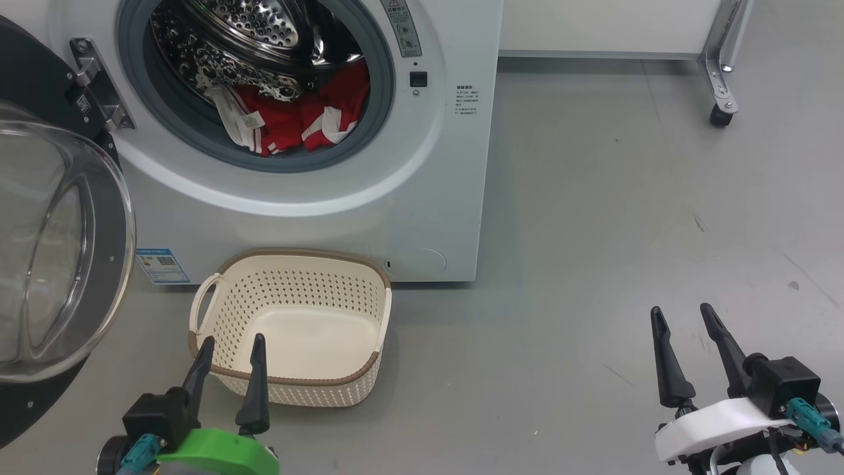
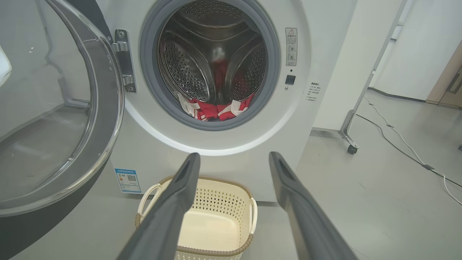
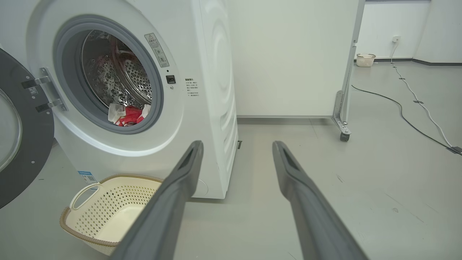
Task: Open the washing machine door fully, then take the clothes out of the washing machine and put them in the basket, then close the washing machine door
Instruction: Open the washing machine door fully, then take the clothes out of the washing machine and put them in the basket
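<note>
- Soft red clothes (image 1: 297, 122) in steel drum (image 1: 250, 26) above perforated basket (image 1: 310, 290), clear of my fingers.
- Left fingers (image 1: 256, 382) at basket rim, right fingers (image 1: 666, 363) well right of it; both spread, empty.

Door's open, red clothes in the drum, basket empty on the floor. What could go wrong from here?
The clothes lie bunched behind the grey rubber ring; a garment might snag there or trail out.
The washing machine door hangs open beside the left gripper, so that arm might clip it reaching in.
The basket is small; a drop might miss.

The clothes (image 1: 297, 122) lie in the washing machine (image 1: 422, 198), the basket (image 1: 290, 379) before it.
</note>
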